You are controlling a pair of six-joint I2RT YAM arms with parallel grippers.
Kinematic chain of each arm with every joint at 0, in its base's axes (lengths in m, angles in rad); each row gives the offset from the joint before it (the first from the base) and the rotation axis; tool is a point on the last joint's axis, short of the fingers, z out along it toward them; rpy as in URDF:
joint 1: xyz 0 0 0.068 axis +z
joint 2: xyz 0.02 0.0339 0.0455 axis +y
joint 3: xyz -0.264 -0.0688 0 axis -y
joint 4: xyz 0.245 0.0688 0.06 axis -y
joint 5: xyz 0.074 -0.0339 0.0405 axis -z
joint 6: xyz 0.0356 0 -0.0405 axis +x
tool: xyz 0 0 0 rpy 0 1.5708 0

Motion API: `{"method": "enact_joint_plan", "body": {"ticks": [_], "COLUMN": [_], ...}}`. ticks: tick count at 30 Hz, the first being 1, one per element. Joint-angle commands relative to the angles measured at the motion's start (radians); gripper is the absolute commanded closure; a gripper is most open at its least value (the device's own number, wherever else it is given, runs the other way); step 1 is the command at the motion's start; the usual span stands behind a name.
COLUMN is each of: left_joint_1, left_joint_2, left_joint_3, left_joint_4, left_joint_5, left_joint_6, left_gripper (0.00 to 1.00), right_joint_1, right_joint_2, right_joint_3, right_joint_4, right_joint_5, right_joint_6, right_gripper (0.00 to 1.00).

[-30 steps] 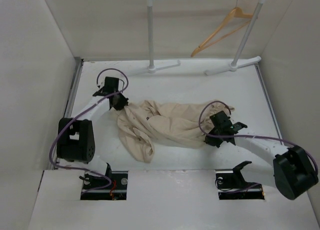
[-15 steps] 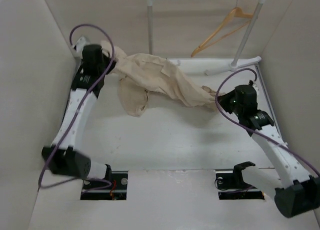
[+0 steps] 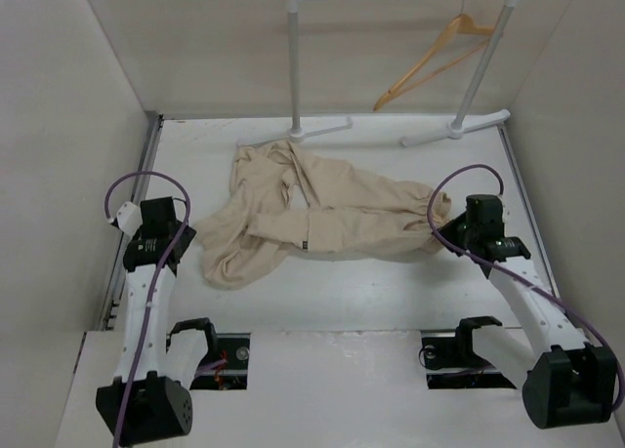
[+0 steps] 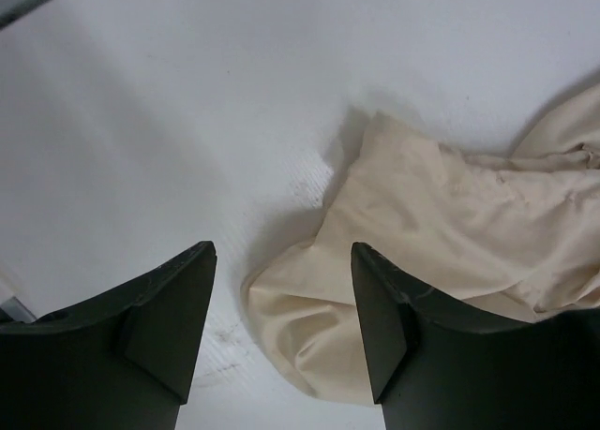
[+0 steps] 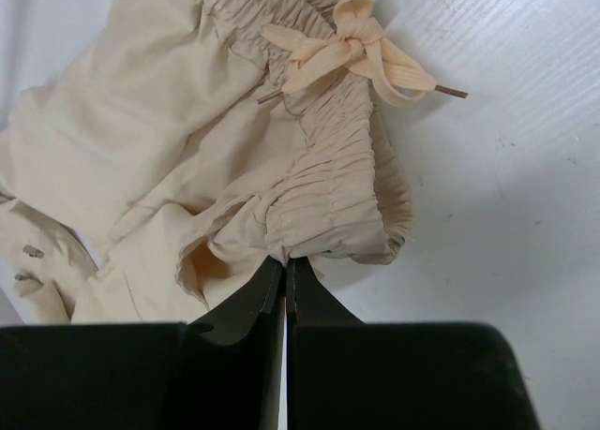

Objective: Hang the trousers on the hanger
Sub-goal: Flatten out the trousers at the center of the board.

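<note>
The beige trousers (image 3: 322,219) lie spread and wrinkled across the middle of the table, waistband to the right and leg ends to the left. My right gripper (image 5: 284,259) is shut on the gathered waistband (image 5: 328,200), just below the drawstring bow (image 5: 352,46). It sits at the cloth's right end (image 3: 455,227). My left gripper (image 4: 281,254) is open over the table, with a leg end (image 4: 309,336) lying loose between and beyond its fingers. It stands at the cloth's left edge (image 3: 187,243). The wooden hanger (image 3: 430,62) hangs tilted on the rail at the back right.
A white garment rail (image 3: 293,58) stands at the back on two feet (image 3: 454,128). White walls close in the left, right and back sides. Both arm bases sit in cut-outs (image 3: 220,355) at the near edge.
Both arms lifted the trousers toward the back, then brought them down spread out. The left gripper opened, let go of the leg end and drew back to the near left.
</note>
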Motion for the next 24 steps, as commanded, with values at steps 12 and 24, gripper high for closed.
{"method": "enact_joint_plan", "body": {"ticks": [12,24], "left_joint_1": [-0.103,-0.062], "left_joint_2": [0.426,0.710], "left_joint_3": [0.059,0.062], "left_joint_4": [0.281,0.459], "left_joint_5": [0.117,0.140], "left_joint_6": [0.049,0.035], "left_gripper": [0.44,0.90], "right_joint_1": [0.098,0.141], "right_joint_2": [-0.054,-0.055], "right_joint_3": [-0.075,-0.087], "right_joint_4": [0.068,0.086], "right_joint_5": [-0.021,-0.011], "right_joint_6": [-0.039,-0.030], "right_gripper": [0.96,0.95]}}
